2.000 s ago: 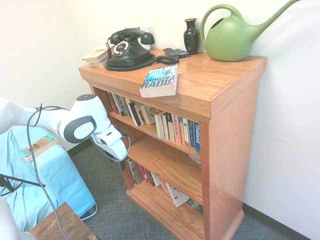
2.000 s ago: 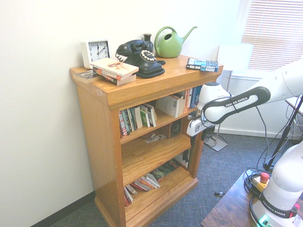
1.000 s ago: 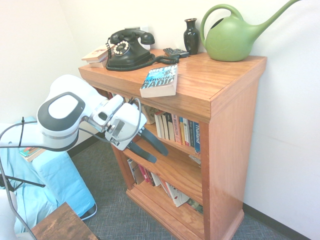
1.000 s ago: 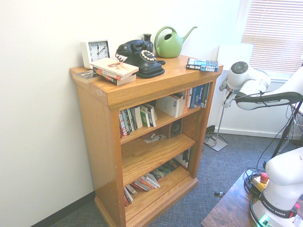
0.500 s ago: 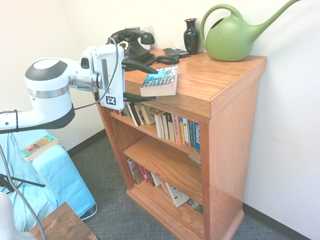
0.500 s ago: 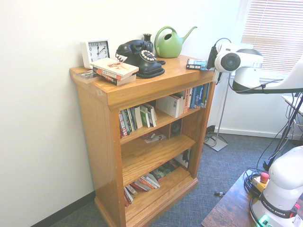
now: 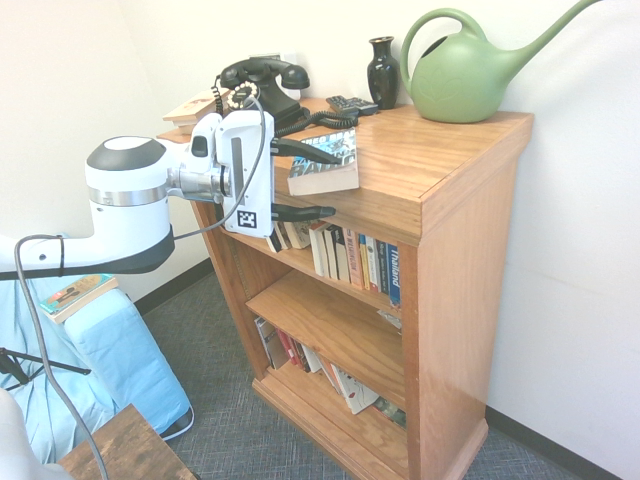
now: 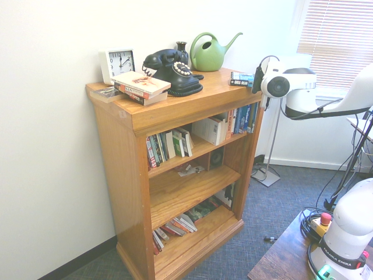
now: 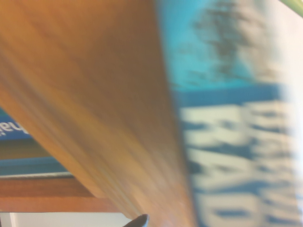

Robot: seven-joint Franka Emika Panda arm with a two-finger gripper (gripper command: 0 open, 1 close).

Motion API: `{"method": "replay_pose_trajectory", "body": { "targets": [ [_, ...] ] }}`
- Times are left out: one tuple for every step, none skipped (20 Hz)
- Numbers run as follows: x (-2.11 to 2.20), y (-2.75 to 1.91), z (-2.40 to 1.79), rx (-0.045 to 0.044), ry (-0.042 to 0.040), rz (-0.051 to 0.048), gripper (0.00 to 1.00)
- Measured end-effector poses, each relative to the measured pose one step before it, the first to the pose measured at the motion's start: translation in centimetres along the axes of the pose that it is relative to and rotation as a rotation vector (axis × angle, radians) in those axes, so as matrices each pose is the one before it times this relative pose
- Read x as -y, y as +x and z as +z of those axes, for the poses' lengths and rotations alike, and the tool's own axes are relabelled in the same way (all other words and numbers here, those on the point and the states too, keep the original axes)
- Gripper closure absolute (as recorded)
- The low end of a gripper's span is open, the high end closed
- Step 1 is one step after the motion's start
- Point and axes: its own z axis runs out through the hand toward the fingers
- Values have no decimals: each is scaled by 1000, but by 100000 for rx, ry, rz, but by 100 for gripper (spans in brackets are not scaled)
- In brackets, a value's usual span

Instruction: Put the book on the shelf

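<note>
Book (image 7: 325, 180) lies flat on top board of bookcase (image 7: 463, 285), at its edge; gripper (image 7: 335, 186) at the book, fingers wide apart, one over the cover, other lower, before the board's edge. First exterior view: telephone (image 7: 268, 106) left, watering can (image 7: 462, 85) right, both farther back

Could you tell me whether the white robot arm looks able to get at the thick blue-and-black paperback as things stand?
Probably yes: its black two-fingered tool is open at the thick blue-and-black paperback, one finger over the cover, and nothing visible blocks the way.
</note>
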Motion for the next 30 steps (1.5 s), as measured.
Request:
{"method": "replay_pose_trajectory", "body": {
  "targets": [
    [188, 12, 195, -120, 43, -422, 0],
    [86, 84, 162, -184, -33, -158, 0],
    [44, 145, 175, -55, -14, -33, 0],
    [22, 164, 127, -74, 19, 77, 0],
    [-19, 287, 94, -284, 12, 224, 0],
    [-69, 335, 48, -425, -31, 308, 0],
    [-25, 311, 38, -363, -54, 222, 0],
    [-22, 277, 72, -258, -105, 171, 0],
    [1, 210, 80, -166, -76, 110, 100],
    [-4, 117, 83, -27, -59, -12, 100],
    [-58, 4, 85, 110, -94, 13, 100],
    [-150, 42, 73, 41, -196, 163, 100],
    [-201, 75, 118, 54, -285, 196, 100],
    [-137, 88, 111, 26, -215, 120, 100],
    [-166, 93, 105, 66, -224, 2, 100],
    [-151, 116, 76, 172, -149, -33, 100],
    [-66, 63, 46, 197, -108, -11, 100],
    [-9, -8, 32, 115, -45, -14, 100],
    [-6, -3, 6, 97, -37, -14, 100],
    [-1, -15, 20, 214, 4, 61, 100],
    [-15, -12, 20, 201, -50, 26, 100],
    [-7, 12, 3, 208, 31, -16, 100],
    [-4, 24, -2, 150, 33, -111, 100],
    [-9, 38, -15, 205, 133, -209, 100],
    [69, -1, -5, 237, 108, -272, 100],
    [119, -23, 19, 329, 73, -194, 100],
    [122, -17, 3, 411, 41, -173, 100],
    [127, -34, 6, 387, -121, -86, 100],
    [84, -48, 16, 232, -130, -147, 100],
    [38, -27, 18, 122, -69, -80, 100]
  ]
}}
